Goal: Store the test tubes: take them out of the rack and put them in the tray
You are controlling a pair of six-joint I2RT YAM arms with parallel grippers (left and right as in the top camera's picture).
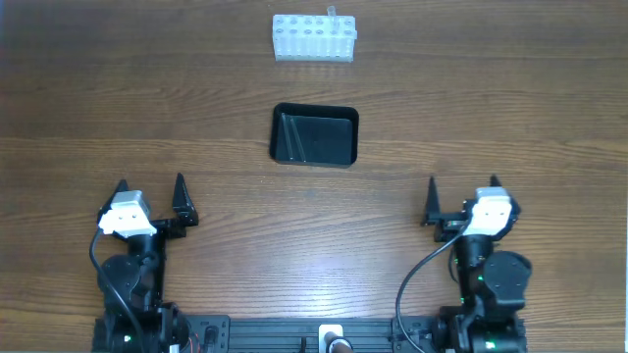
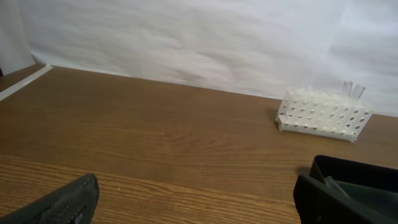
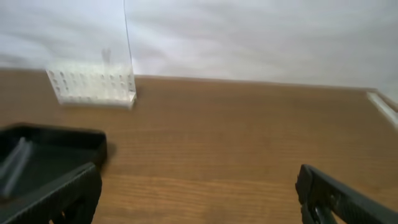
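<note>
Left gripper (image 1: 151, 188) spread, empty | right gripper (image 1: 461, 188) spread, empty | tray (image 1: 334, 147) ahead between them, lying tube (image 3: 15, 167) seemingly inside | rack (image 1: 309, 41) beyond, test tube (image 1: 332, 13) upright at its far corner | storing unfinished, rack tube left

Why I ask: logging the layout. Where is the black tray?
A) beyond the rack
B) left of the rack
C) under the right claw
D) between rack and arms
D: the top view shows the black tray nearer the arms than the test tube rack.
</note>
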